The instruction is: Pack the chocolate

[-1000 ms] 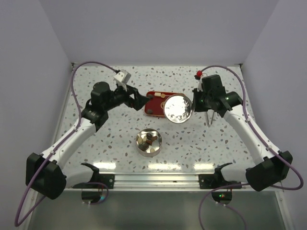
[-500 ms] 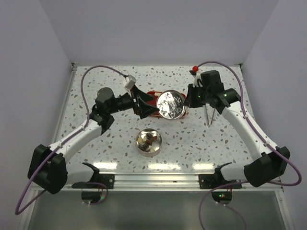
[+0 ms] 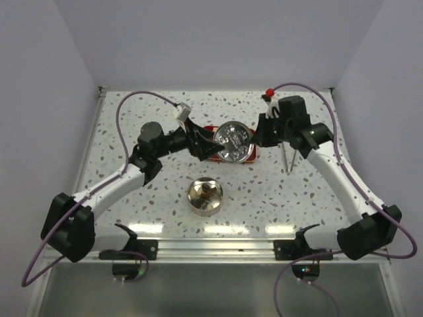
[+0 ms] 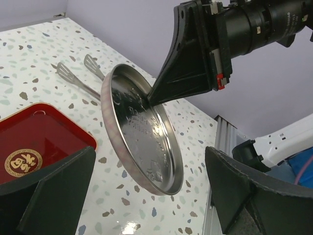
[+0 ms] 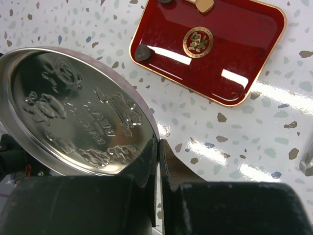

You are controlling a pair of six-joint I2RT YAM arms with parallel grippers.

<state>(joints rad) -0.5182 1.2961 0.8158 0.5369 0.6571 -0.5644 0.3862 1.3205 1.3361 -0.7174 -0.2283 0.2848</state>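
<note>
Right wrist view: right fingers (image 5: 157, 147) pinch the tilted lid (image 5: 78, 112) by its thin rim; left fingers (image 4: 149, 161) spread wide near it. A nudge could slip it onto chocolate (image 5: 143, 53) in the tray (image 5: 234, 58) below them.

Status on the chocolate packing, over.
Right claw shut on tin lid, left claw open, facing it. Chocolate pieces on red tray, some in tin. Lid tilted over tray.

White speckled tabletop (image 3: 264, 198), plain pale lilac-grey back wall (image 3: 218, 39), matching left wall (image 3: 39, 99) and right wall (image 3: 390, 79), aluminium rail (image 3: 218, 247) along near edge, bright glare beside it.
</note>
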